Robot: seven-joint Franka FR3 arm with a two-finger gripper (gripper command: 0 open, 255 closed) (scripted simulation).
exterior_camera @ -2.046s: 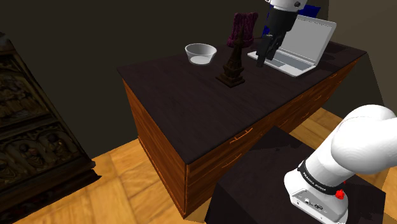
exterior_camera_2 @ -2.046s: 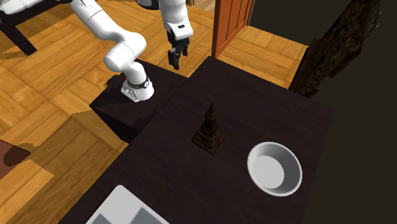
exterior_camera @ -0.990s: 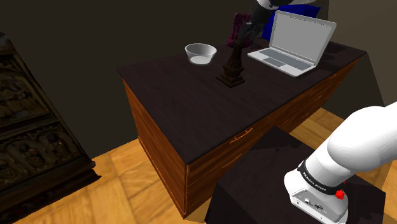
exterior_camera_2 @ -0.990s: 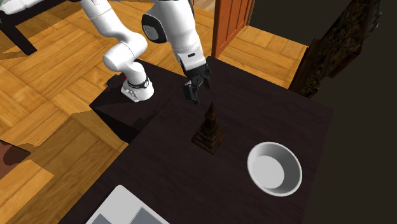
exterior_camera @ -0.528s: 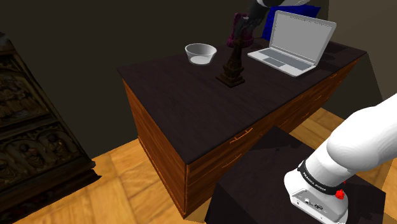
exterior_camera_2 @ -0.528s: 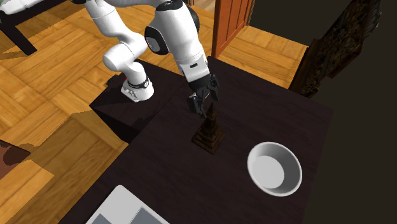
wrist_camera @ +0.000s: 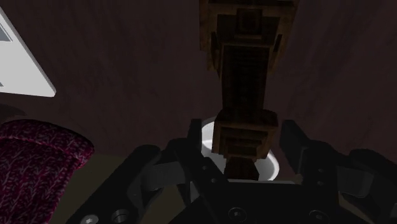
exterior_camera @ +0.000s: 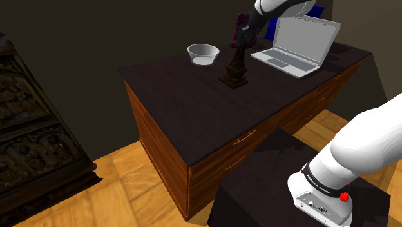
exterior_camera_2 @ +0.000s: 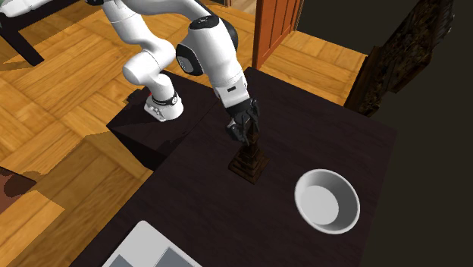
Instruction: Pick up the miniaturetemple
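Observation:
The miniature temple [exterior_camera: 234, 68] is a dark brown tiered tower standing upright on the dark desk [exterior_camera: 187, 103], between a bowl and a laptop. My black gripper [exterior_camera: 241, 44] has come down over its top. From the second exterior view the gripper [exterior_camera_2: 246, 130] covers the spire, and the stepped base [exterior_camera_2: 249, 162] shows beneath it. In the wrist view the temple [wrist_camera: 245, 76] runs between the fingers [wrist_camera: 194, 143]. They sit close on either side of its upper tier, and a thin gap still shows on one side. The temple rests on the desk.
A white bowl [exterior_camera: 203, 53] sits just beyond the temple. An open grey laptop [exterior_camera: 299, 42] lies toward the shoulder view's right. A purple chair [wrist_camera: 38, 153] stands behind the gripper. A dark carved cabinet [exterior_camera: 32, 129] stands on the floor to the shoulder view's left.
The arm swung from above the laptop over to the temple and lowered onto its spire. The fingers, wide apart before, have drawn in close around the spire.

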